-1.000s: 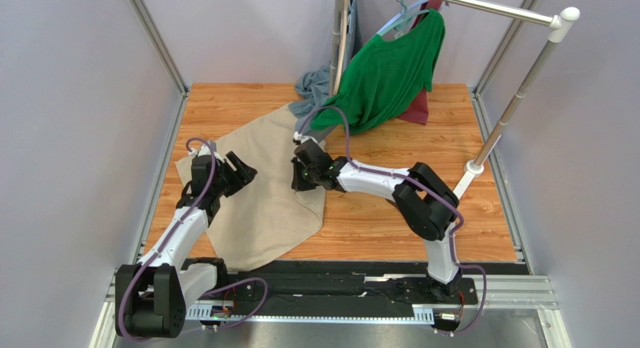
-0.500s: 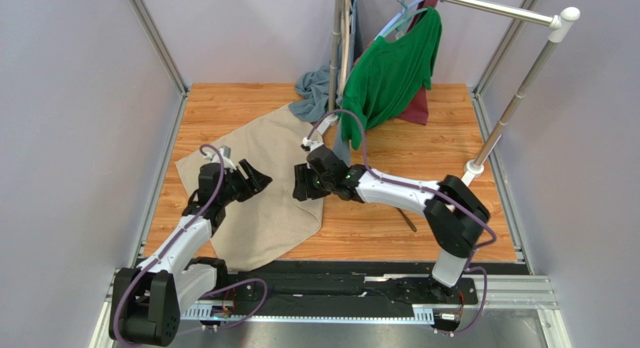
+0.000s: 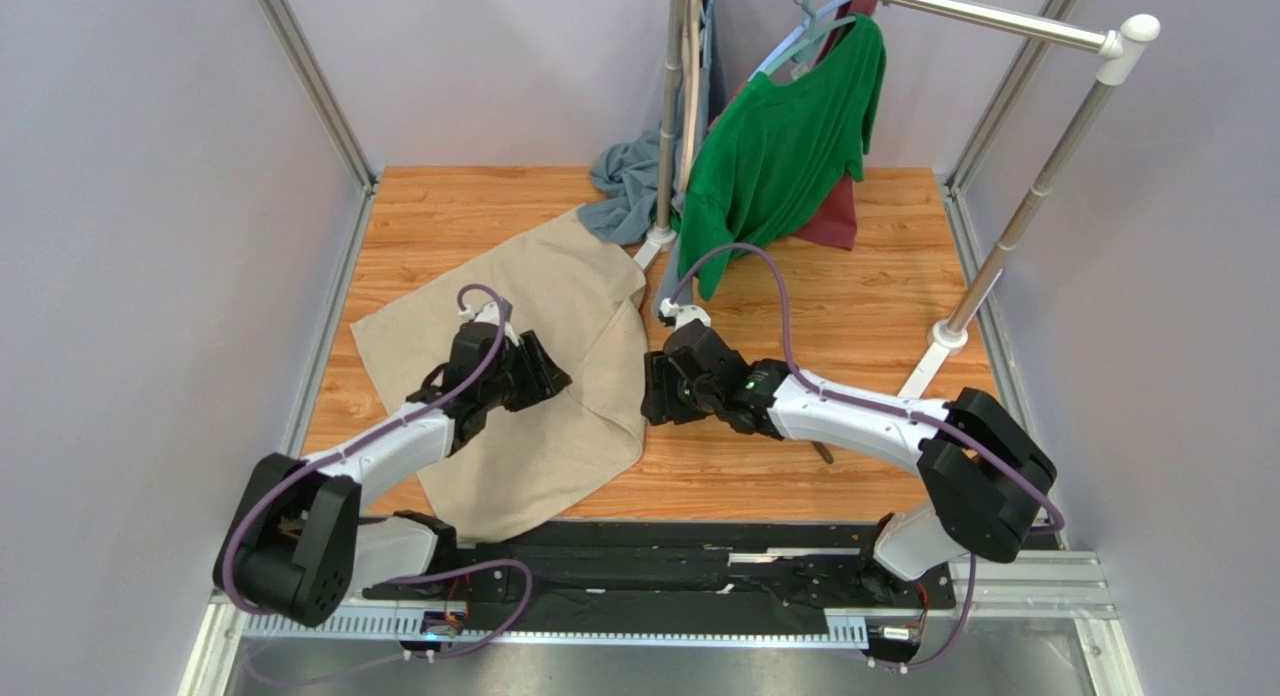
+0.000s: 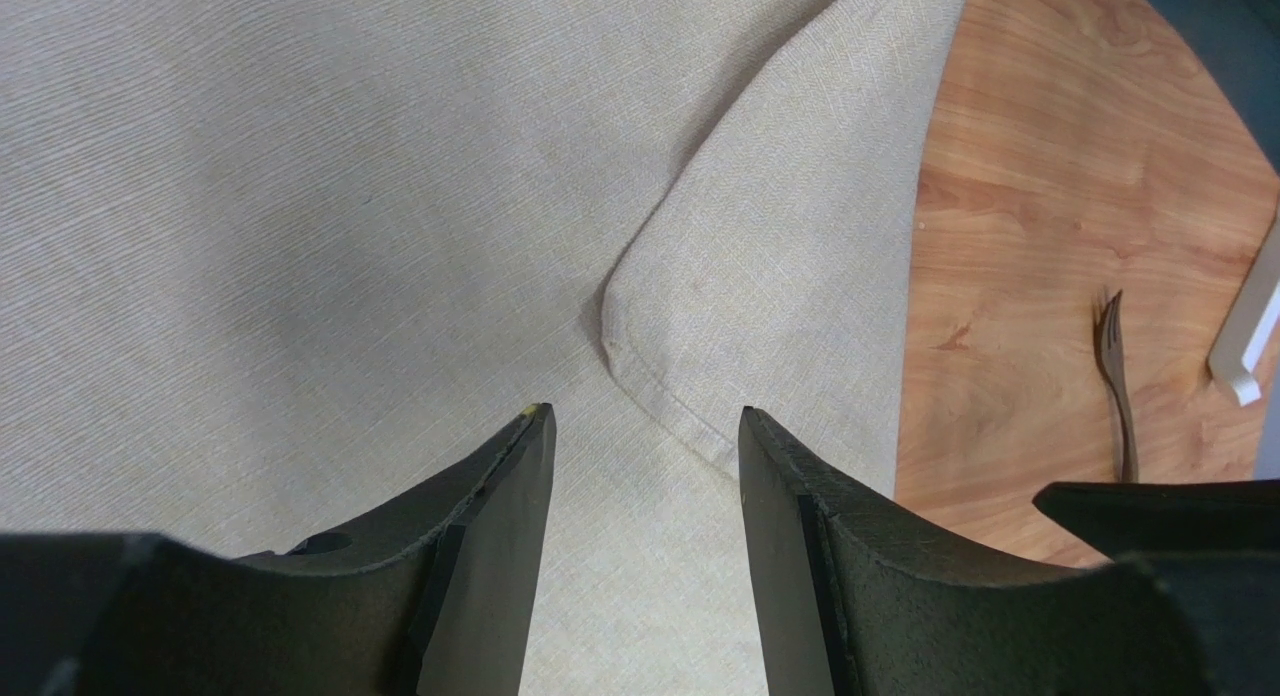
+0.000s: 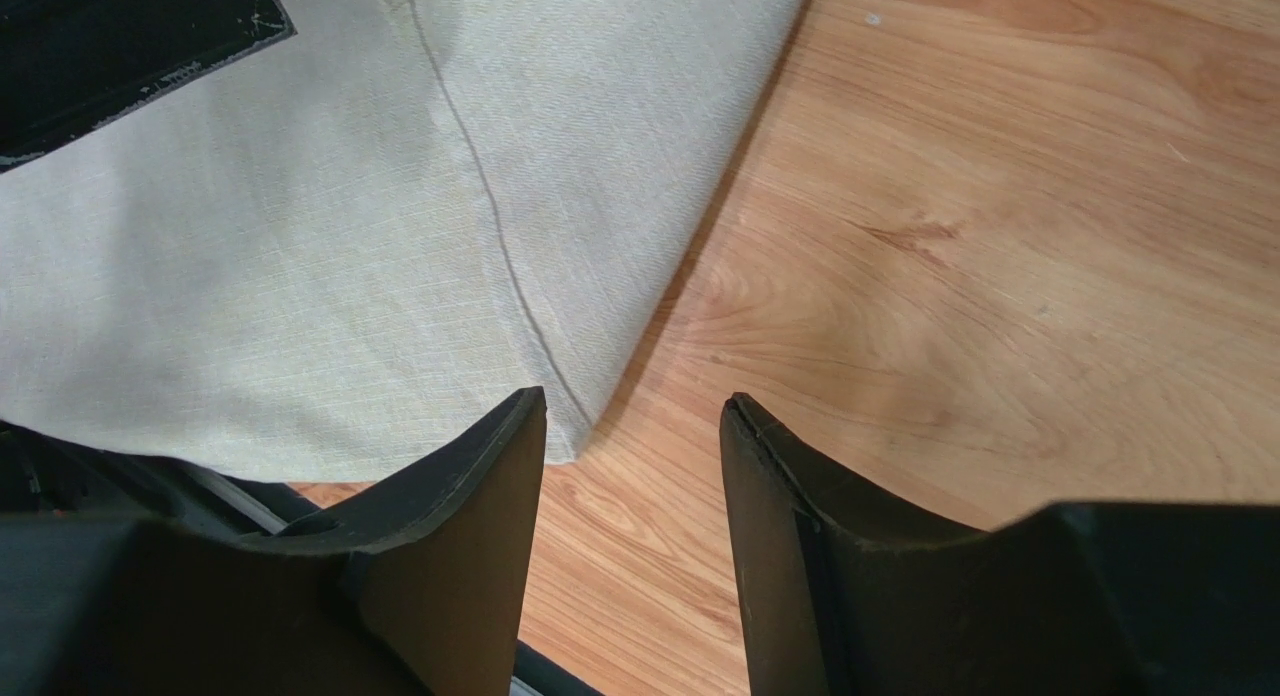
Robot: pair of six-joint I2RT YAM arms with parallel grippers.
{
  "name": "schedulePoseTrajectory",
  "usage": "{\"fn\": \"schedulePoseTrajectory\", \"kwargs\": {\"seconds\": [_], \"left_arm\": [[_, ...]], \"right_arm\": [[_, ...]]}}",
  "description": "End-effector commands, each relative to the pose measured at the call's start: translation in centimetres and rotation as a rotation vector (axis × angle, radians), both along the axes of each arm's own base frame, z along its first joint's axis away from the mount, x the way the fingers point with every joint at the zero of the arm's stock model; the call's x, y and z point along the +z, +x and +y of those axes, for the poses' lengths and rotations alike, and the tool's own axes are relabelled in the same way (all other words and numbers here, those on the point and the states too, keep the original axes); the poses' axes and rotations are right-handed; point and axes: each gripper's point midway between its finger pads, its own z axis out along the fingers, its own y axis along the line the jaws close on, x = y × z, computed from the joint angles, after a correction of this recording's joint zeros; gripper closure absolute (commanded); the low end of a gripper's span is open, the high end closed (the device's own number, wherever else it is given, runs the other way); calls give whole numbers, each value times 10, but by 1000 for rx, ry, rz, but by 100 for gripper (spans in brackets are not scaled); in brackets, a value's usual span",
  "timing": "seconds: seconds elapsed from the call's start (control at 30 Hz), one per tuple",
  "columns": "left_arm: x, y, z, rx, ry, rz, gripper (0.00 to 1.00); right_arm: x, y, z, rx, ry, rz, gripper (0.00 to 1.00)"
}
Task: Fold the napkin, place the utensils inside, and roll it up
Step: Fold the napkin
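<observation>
The beige napkin [image 3: 496, 411] lies spread on the wooden table, its right part folded over with a rounded corner [image 4: 751, 276] on top. My left gripper [image 3: 550, 378] hovers over the napkin's middle, open, with only cloth below its fingertips [image 4: 639, 414]. My right gripper [image 3: 652, 392] stands open just right of the napkin's right edge [image 5: 376, 231], above bare wood, with nothing between its fingers [image 5: 631, 399]. The dark fork [image 4: 1115, 381] lies on the wood right of the napkin, mostly hidden under my right arm in the top view [image 3: 821, 453].
A green shirt [image 3: 781, 141] hangs on a hanger from the rack at the back, with a maroon cloth [image 3: 836, 216] behind it. A grey-blue cloth [image 3: 619, 186] is heaped by the rack pole [image 3: 667, 111]. A rack foot [image 3: 944, 336] stands at the right.
My right gripper has opened, let go of the napkin's right edge and moved right onto bare wood. The left arm has swung right over the napkin. The green shirt has swung back.
</observation>
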Motion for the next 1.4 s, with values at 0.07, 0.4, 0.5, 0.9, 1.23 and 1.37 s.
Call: {"fn": "schedulePoseTrajectory", "kwargs": {"seconds": [0.07,0.4,0.5,0.9,1.23,1.37], "left_arm": [[14,29,-11,1,18,-79,44],[-3,38,-21,-31,31,-49,48],[-3,39,-25,-36,29,-49,50],[-20,33,-29,-42,62,6,55],[-22,38,-26,-34,110,12,68],[-22,39,-23,-22,121,16,81]], "right_arm": [[22,13,-13,-65,45,-67,51],[20,14,-21,-81,41,-65,52],[19,13,-24,-87,38,-65,52],[15,14,-28,-99,33,-58,52],[15,13,-29,-99,35,-56,52],[15,13,-30,-104,34,-55,52]]}}
